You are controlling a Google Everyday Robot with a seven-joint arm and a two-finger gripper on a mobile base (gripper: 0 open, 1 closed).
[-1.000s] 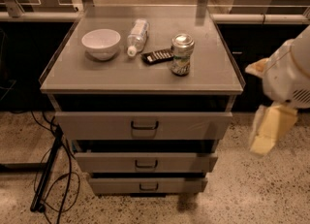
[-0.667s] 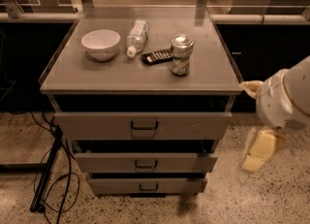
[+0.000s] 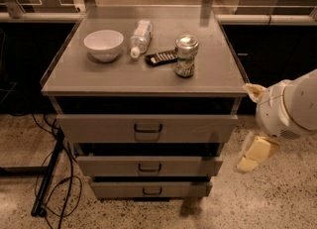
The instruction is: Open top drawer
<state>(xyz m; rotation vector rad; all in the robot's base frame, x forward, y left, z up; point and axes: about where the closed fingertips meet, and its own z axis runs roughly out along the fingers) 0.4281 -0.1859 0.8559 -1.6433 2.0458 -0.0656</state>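
Note:
The top drawer (image 3: 99, 128) is the tallest of three grey fronts on the cabinet, with a small dark loop handle (image 3: 148, 128) at its centre. A dark gap shows between it and the cabinet top. My gripper (image 3: 255, 152) hangs cream-coloured below the white arm (image 3: 290, 109), to the right of the cabinet. It is level with the gap between the top and middle drawers, apart from the drawer front and well right of the handle.
On the cabinet top (image 3: 99, 79) stand a white bowl (image 3: 103, 43), a lying plastic bottle (image 3: 140, 36), a dark snack bar and a can (image 3: 186, 55). Two narrower drawers (image 3: 148, 166) sit below. Cables and a stand leg (image 3: 49, 183) lie on the floor at left.
The arm and gripper have moved left and down, closer to the cabinet's right side. The drawers and the objects on top have not moved.

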